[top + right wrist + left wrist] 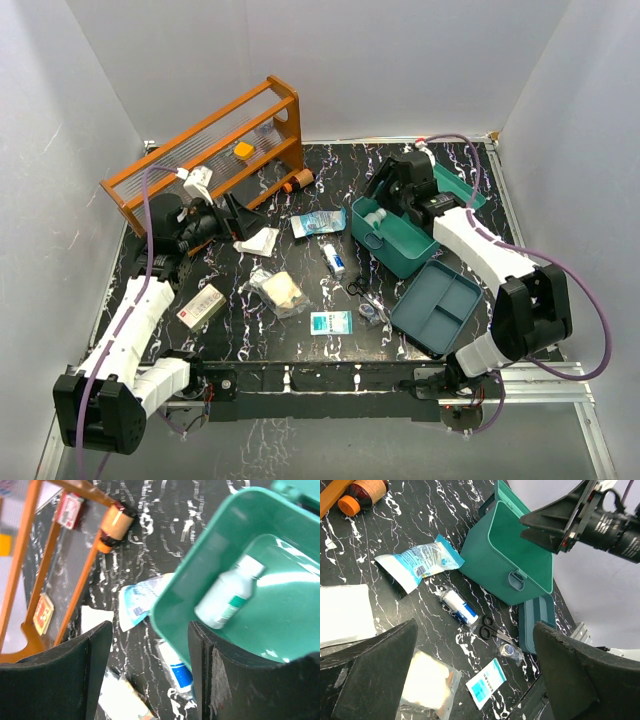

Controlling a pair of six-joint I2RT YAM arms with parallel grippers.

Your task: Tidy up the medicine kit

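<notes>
Toward the table's [330, 175] right rear, the open medicine kit [400, 258] holds a white bottle [227, 597]; my right gripper [150, 630] hovers over it, fingers spread, empty. My left gripper [475, 630] gapes wide, holding nothing.

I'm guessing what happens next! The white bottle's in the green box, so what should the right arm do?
Probably lift the right gripper away from the medicine kit: its jaws are open and the white bottle already lies inside. The orange-capped brown bottle by the rack looks like the next to fetch.
</notes>
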